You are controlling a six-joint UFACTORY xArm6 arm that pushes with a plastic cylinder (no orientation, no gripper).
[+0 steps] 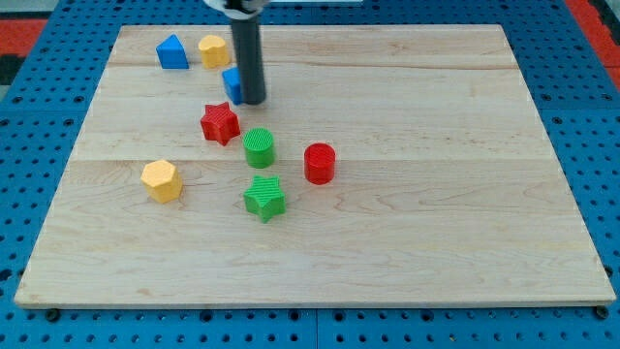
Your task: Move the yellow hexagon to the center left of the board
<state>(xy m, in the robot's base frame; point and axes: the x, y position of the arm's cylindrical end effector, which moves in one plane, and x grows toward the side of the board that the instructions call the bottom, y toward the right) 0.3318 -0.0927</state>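
Tip (pixel 252 100) down on surface (pixel 436 213) near top edge, left of centre, touching blue block (pixel 231 81) half hidden behind rod. End effector a plain rod, nothing to open or close. Yellow hexagon (pixel 162 180) sits near left edge, about mid-height, well apart from tip. Red star (pixel 220 123) just below tip. Green cylinder (pixel 259 147), green star (pixel 263 197), red cylinder (pixel 320 163) cluster mid-surface. Blue piece (pixel 172 52), yellow piece (pixel 213 49) by top-left corner.
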